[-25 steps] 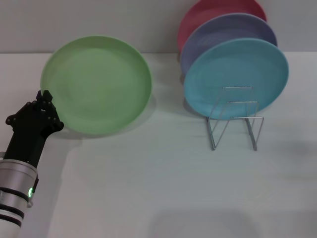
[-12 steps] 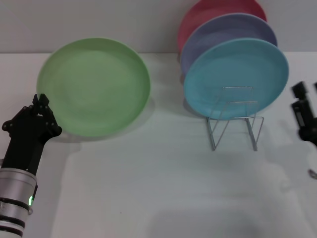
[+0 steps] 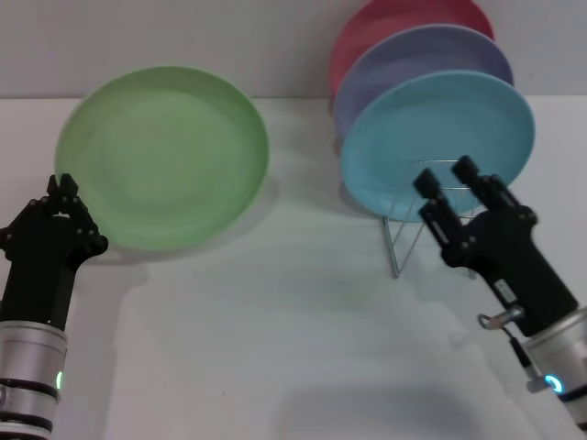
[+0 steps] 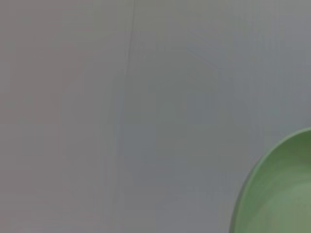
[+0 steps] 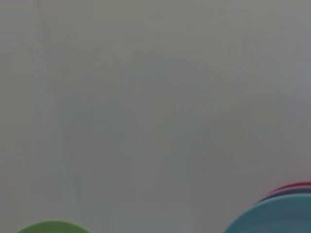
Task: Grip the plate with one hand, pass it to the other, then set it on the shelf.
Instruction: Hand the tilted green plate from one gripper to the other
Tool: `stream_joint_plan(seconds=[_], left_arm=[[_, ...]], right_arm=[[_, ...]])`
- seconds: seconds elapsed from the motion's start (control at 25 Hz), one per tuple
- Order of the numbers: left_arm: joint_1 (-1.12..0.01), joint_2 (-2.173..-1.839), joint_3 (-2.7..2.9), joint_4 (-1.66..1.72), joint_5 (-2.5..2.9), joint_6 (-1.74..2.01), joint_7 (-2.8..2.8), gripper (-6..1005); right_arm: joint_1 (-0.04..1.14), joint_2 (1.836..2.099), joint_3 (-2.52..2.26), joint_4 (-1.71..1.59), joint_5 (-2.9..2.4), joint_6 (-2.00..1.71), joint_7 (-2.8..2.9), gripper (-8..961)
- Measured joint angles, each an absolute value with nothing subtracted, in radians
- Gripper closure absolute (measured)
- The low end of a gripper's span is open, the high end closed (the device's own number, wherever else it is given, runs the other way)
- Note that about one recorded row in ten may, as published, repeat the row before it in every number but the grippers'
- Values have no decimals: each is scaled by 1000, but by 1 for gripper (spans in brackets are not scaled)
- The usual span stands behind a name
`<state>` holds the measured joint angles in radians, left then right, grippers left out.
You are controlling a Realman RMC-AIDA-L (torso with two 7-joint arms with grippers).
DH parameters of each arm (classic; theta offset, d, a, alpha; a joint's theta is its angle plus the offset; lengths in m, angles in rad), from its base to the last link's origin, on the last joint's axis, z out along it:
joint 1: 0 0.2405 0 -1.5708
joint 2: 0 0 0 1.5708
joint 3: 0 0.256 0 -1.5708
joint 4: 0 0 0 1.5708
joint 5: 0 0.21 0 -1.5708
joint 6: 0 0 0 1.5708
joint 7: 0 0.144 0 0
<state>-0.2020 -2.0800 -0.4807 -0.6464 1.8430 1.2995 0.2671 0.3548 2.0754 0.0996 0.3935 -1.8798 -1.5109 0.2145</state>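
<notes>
the left gripper [image 3: 62,186] is holding the green plate [image 3: 163,154] by its near-left rim, its jaws closed on the edge. the plate is tilting up off the white table [image 3: 275,321], its face turned toward the head camera, and it is spreading away from the jaws toward the robot's right and toward the grey wall [image 3: 229,37]. in the left wrist view only a curved slice of the plate [image 4: 277,194] is showing, with the wall behind it.

the right gripper [image 3: 451,191] is reaching in from the robot's right, its two black fingers [image 3: 431,188] standing apart with nothing between them. the fingertips are lying over the lower edge of the light blue plate [image 3: 431,137] in the head view; whether they are touching it cannot be told. the wire shelf [image 3: 415,240] is sitting just beside and partly behind that gripper, its front loops standing bare. the blue plate is standing upright in the shelf, with the lavender plate [image 3: 413,55] behind it and a red plate [image 3: 394,18] behind that, all beyond the open jaws.

the green plate is well apart from the right gripper, off to the robot's left of those jaws. the right wrist view is catching only the top edges of the green plate [image 5: 51,227] and the blue plate [image 5: 277,216].
</notes>
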Motion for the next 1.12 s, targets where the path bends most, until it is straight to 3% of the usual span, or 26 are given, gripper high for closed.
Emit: stream_joint_plan(seconds=[1.12], left_arm=[[-203,-2080,-387,-661,1755,1364,343,966]], right_arm=[[518,2087,136,526,-1898,-1174,97,412]])
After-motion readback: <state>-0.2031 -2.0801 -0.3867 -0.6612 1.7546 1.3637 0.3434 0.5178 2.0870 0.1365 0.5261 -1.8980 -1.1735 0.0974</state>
